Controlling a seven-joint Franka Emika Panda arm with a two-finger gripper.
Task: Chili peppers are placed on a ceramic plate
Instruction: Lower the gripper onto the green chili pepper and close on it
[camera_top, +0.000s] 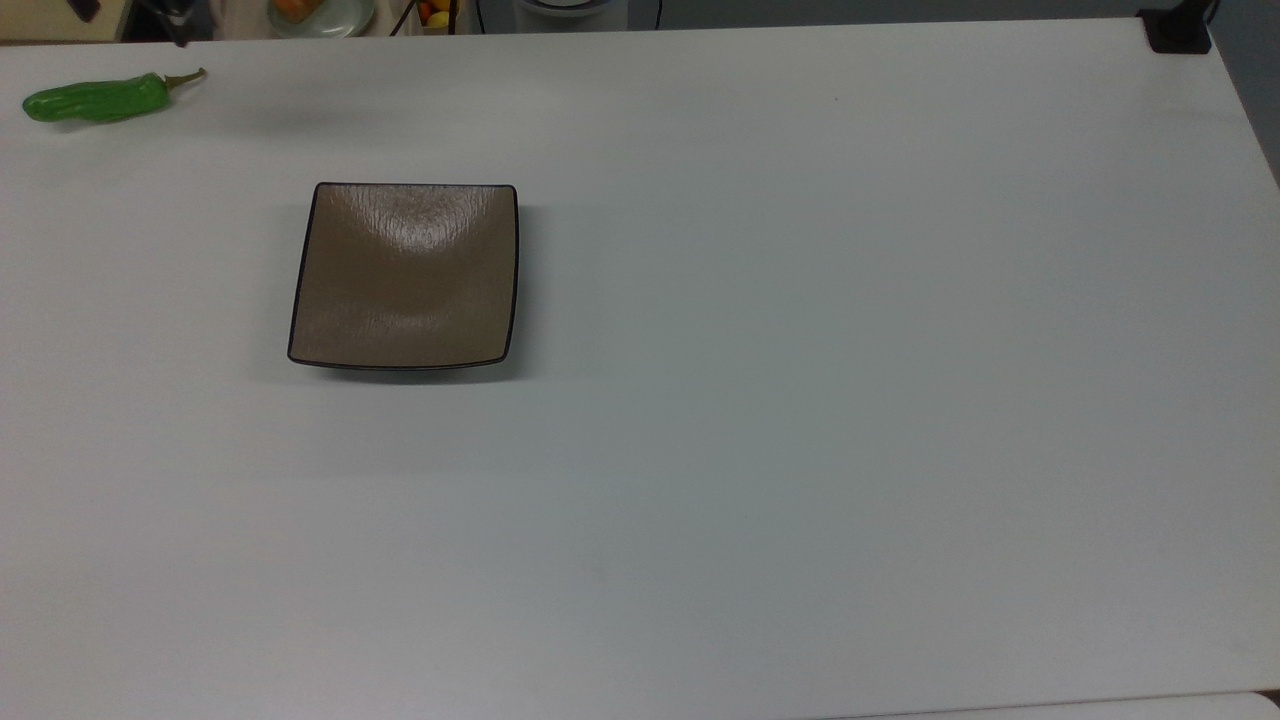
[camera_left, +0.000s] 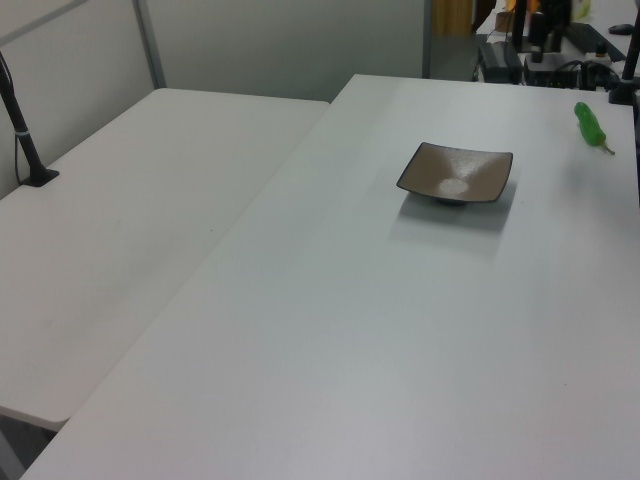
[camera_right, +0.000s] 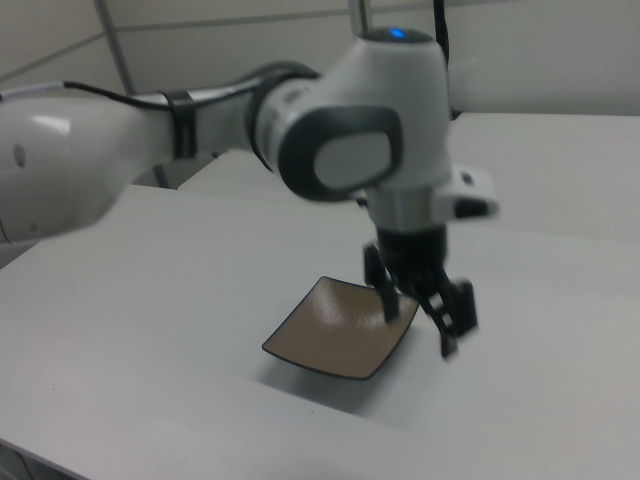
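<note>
The green chili pepper (camera_top: 95, 98) lies on the white table near the far left corner in the top view, its stem pointing to the top view's right. It also lies by the far right edge (camera_left: 590, 124) in the left view. The square brown ceramic plate (camera_top: 405, 275) sits with nothing on it, away from the pepper. My gripper (camera_top: 130, 18) hovers at the table's far edge just beyond the pepper, with its fingers spread. In the right view the gripper (camera_right: 420, 320) hangs open and holds nothing, in front of the plate (camera_right: 335, 345).
A black camera mount (camera_top: 1178, 30) stands at the table's far right corner in the top view. A bowl (camera_top: 320, 12) and cables sit beyond the far edge. In the left view a second white table (camera_left: 120, 230) with a black post (camera_left: 25, 130) adjoins on the left.
</note>
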